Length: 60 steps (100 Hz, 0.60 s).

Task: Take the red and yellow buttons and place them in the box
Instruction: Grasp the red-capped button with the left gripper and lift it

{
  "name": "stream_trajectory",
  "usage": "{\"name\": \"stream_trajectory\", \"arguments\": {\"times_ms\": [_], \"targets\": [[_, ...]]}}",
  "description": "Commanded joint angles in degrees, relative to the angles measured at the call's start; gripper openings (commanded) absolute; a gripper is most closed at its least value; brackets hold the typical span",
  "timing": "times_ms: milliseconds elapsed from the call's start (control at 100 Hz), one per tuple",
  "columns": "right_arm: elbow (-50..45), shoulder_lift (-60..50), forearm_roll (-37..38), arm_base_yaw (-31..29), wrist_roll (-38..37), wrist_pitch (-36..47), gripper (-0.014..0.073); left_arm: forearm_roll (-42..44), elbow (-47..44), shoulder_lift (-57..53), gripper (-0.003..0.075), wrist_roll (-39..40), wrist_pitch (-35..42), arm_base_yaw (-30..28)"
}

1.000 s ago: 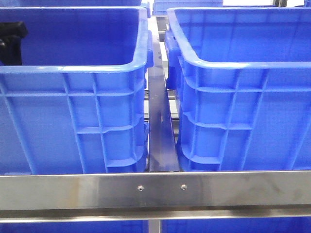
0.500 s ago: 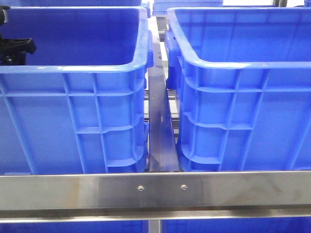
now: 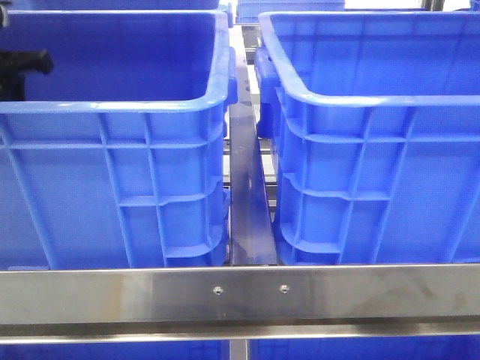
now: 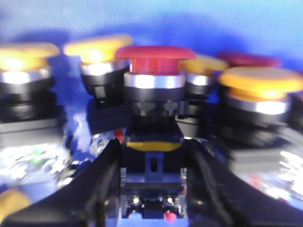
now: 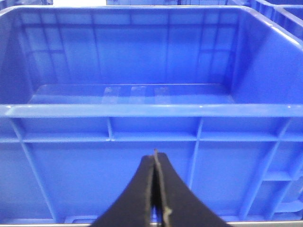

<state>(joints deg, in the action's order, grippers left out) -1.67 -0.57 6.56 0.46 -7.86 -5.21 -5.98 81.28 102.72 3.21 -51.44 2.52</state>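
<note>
Left end effector [image 4: 152,198] straddles red button [image 4: 155,59] among yellow buttons inside left crate [image 3: 112,105], having risen slightly since a second ago; grasp unconfirmed. Right end effector [image 5: 155,189] closed, empty, facing box [image 5: 142,111].

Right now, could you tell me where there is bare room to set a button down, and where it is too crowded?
The right wrist view shows a blue crate with a bare floor inside all four walls. Near the left gripper it is crowded: its fingers flank the red button, and yellow buttons pack both sides.
</note>
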Motion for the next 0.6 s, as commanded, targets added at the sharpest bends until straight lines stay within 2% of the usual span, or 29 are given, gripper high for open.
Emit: {"name": "stream_trajectory", "arguments": {"times_ms": [0, 170, 350, 590], "targets": [[0.93, -1.35, 0.18, -0.43, 0.07, 4.19, -0.0063, -0.65, 1.63, -5.99, 0.0134, 0.07, 1.79, 0.07], [0.93, -1.35, 0.18, -0.43, 0.07, 4.19, -0.0063, -4.14, 1.63, -11.16, 0.0134, -5.98, 1.29, 0.07], [0.93, -1.35, 0.18, -0.43, 0.07, 4.19, -0.0063, -13.28, 1.63, -16.13, 0.0134, -18.85, -0.57, 1.42], [0.93, -1.35, 0.18, -0.43, 0.07, 4.19, -0.0063, -28.25, 1.63, -18.79, 0.0134, -34.64, -4.64, 7.83]]}}
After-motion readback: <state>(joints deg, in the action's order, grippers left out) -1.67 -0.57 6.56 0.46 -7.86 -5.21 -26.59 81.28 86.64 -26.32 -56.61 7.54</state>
